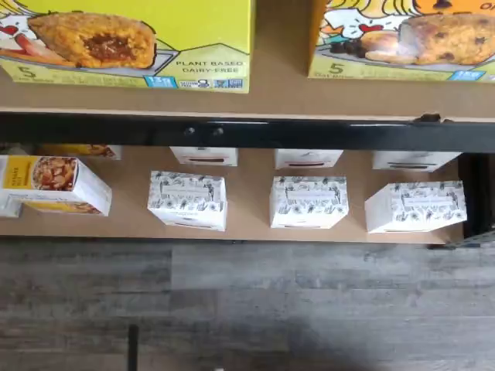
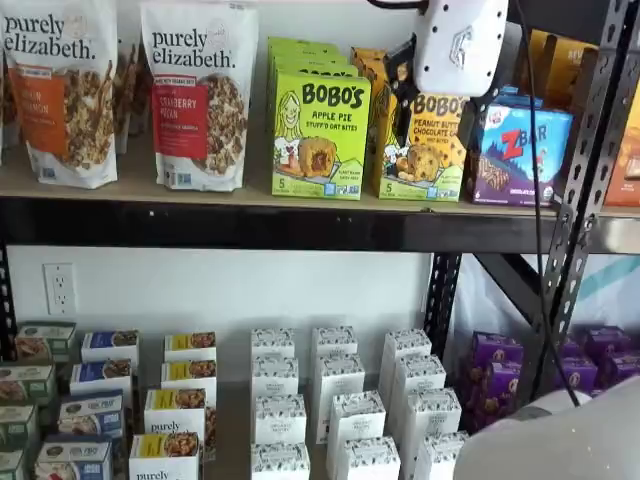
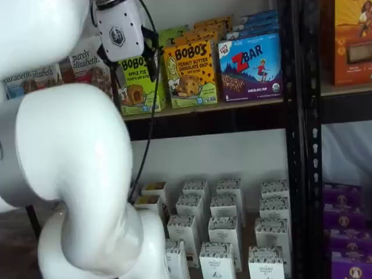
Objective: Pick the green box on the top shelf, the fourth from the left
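Facing the shelves, you have the arm between the cameras and the goods. Nearest you, the gripper [image 3: 135, 55] hangs in front of the top shelf [image 2: 300, 225]; in a shelf view its black fingers stand wide apart, straddling the front of the green box [image 2: 320, 135] at about 3 and 9 o'clock, holding nothing, contact not clear. Behind it, the green box stands upright at the shelf's front edge, with the orange-yellow carton [image 2: 422, 147] just beside it at 3 o'clock and a granola bag [image 2: 200, 95] at 9 o'clock. Judge the box as a light, stiff carton with smooth printed faces, likely crushable; take it across its two narrow side walls.
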`<state>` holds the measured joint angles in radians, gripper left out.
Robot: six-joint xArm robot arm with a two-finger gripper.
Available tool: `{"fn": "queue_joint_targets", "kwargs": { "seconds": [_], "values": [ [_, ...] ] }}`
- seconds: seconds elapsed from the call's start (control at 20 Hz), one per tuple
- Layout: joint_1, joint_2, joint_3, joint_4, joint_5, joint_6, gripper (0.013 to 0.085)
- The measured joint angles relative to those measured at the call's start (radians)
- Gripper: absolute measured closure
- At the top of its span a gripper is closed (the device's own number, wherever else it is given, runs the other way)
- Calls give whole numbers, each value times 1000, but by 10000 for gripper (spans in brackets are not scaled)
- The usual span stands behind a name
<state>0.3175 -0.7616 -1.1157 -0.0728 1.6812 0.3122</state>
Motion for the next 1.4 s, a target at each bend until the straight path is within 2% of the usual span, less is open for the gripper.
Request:
{"fn": "queue_joint_targets", "kwargs": {
  "seconds": [0.25, 0.45, 0.55, 0.7, 0.8, 1.05, 1.4],
  "values": [
    [41, 25, -10, -54, -6, 36, 130],
    [1, 27, -2, 21, -63, 7, 130],
    [3, 29, 1, 19, -96, 8, 130],
    [25, 42, -5, -17, -129, 28, 130],
    [29, 58, -16, -22, -142, 33, 130],
    [15, 95, -39, 23, -174, 19, 130],
    [10, 157, -84, 48, -191, 14, 130]
  ]
}}
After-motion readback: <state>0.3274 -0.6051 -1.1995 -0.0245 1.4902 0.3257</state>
